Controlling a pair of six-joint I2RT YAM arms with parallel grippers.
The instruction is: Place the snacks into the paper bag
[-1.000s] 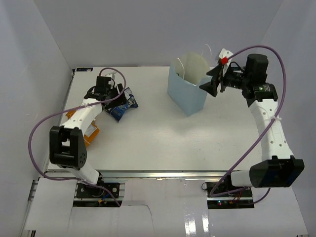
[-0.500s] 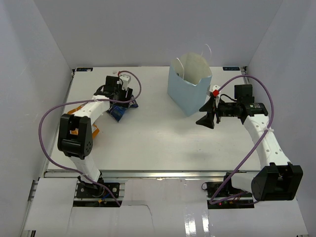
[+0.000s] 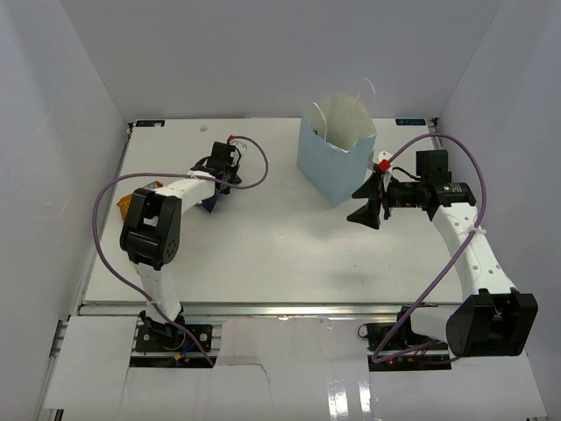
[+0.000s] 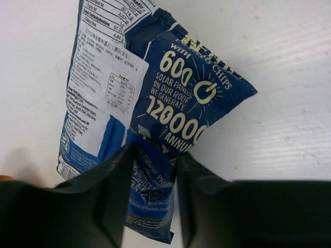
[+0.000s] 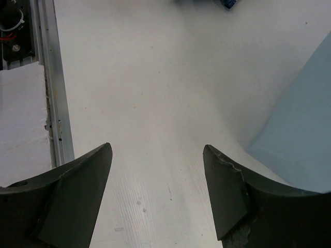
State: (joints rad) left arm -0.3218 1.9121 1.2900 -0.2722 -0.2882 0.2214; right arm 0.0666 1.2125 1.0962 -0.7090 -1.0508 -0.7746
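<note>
A blue-and-white chip packet (image 4: 155, 93) lies flat on the white table. My left gripper (image 4: 152, 194) is closing on its lower end, one black finger on each side. From above, the left gripper (image 3: 214, 186) hides most of the packet; only a blue corner (image 3: 209, 205) shows. An orange chip bag (image 3: 130, 203) peeks out behind the left arm. The light blue paper bag (image 3: 337, 158) stands upright at the back middle, mouth open. My right gripper (image 3: 367, 203) is open and empty just right of the bag, well above the table (image 5: 155, 170). The bag's blue wall (image 5: 305, 113) fills the right of that view.
White walls enclose the table on three sides. The table's metal front rail (image 5: 49, 103) shows at the left of the right wrist view. Purple cables loop from both arms.
My right gripper came down from the bag's mouth but stayed well above the table beside the bag, then held still. My left arm swung its wrist to the right and its gripper began closing on the blue packet.
</note>
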